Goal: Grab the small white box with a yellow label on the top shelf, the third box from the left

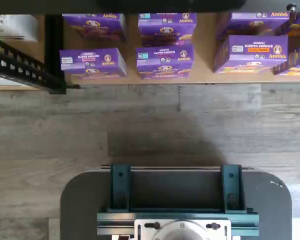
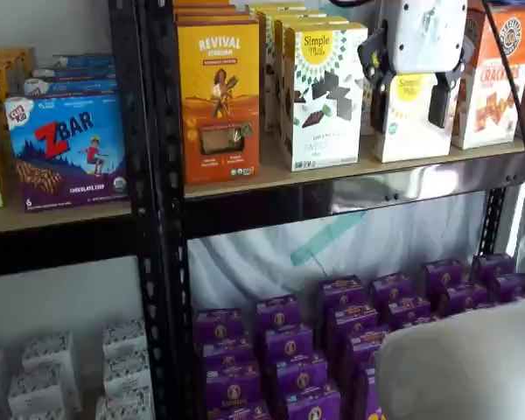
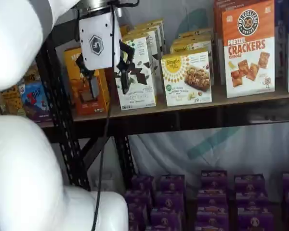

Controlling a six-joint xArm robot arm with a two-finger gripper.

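Observation:
The small white box (image 2: 409,142) with a round yellow logo stands on the top shelf (image 2: 271,178), between a taller white carton picturing dark chocolate squares (image 2: 322,98) and an orange-and-white cracker carton (image 2: 493,83). It shows in both shelf views (image 3: 187,77). My gripper (image 2: 408,121) hangs in front of the shelf with a plain gap between its two black fingers. In a shelf view the box shows through that gap. In a shelf view the gripper (image 3: 107,81) stands well out from the cartons, touching none. The wrist view shows the fingers but not the box.
An orange Revival carton (image 2: 219,87) stands left of the chocolate carton. More cartons stand behind the front row. Several purple Annie's boxes (image 1: 165,59) lie on the low shelf under the arm. A black upright (image 2: 153,201) divides the bays. Snack boxes (image 2: 68,149) fill the left bay.

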